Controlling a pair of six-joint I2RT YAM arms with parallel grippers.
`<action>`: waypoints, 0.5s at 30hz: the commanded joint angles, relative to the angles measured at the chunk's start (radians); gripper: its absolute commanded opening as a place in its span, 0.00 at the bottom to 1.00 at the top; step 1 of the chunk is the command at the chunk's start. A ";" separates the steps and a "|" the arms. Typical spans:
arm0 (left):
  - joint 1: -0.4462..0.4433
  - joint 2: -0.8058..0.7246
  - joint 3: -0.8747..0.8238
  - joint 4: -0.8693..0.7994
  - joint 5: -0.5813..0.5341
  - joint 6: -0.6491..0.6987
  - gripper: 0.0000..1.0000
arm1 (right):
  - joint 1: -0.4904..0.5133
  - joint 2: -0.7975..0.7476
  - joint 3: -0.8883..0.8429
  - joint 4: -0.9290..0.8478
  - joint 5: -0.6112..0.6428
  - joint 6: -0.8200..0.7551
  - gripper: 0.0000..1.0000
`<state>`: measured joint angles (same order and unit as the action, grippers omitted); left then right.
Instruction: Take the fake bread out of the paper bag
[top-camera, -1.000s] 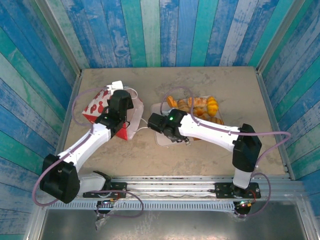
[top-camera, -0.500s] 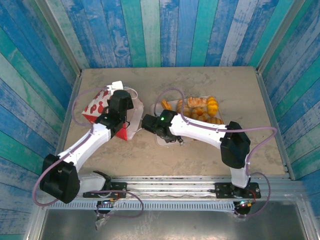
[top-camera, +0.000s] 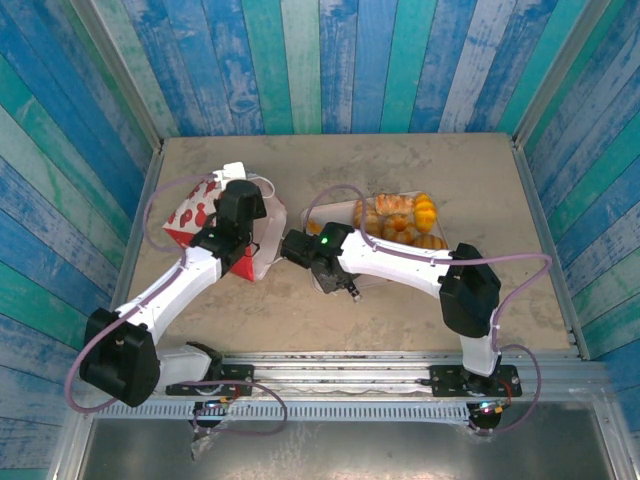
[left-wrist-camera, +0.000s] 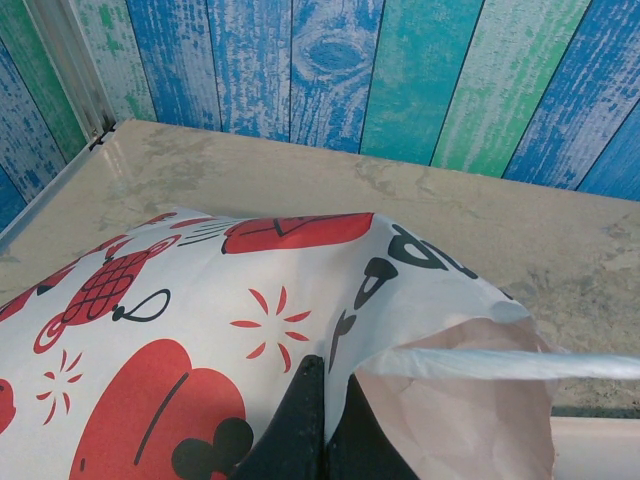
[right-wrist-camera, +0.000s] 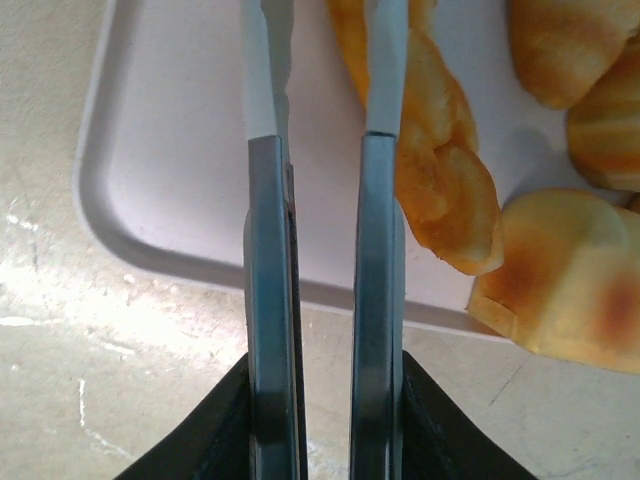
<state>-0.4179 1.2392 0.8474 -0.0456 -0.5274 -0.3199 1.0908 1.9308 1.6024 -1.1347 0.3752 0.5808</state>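
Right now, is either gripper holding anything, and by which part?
Left gripper pinches the bag by the edge at its mouth. Right gripper holds nothing, jaws apart over the tray.

a pale flat tray (right-wrist-camera: 170, 150) lies on the sandy beige table (top-camera: 450, 165), ringed by blue-green plank walls (top-camera: 300, 60).

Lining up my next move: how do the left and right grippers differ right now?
The left gripper is pinched shut on the paper bag at its rim; the right gripper is open with nothing between its fingers. The left gripper sits at the bag; the right gripper is over the near edge of the tray, beside a braided pastry. The right is lower over the table than the left.
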 joint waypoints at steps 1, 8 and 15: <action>0.007 -0.055 -0.007 0.012 0.001 -0.017 0.03 | 0.006 -0.042 -0.016 0.022 -0.076 -0.022 0.37; 0.007 -0.070 -0.003 0.006 -0.002 -0.012 0.03 | 0.007 -0.095 -0.015 0.036 -0.096 -0.041 0.40; 0.009 -0.072 0.002 0.005 0.006 -0.014 0.03 | -0.002 -0.150 -0.009 0.039 -0.085 -0.052 0.39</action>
<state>-0.4156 1.2148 0.8474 -0.0460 -0.5213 -0.3199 1.0901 1.8244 1.5944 -1.0908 0.2855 0.5423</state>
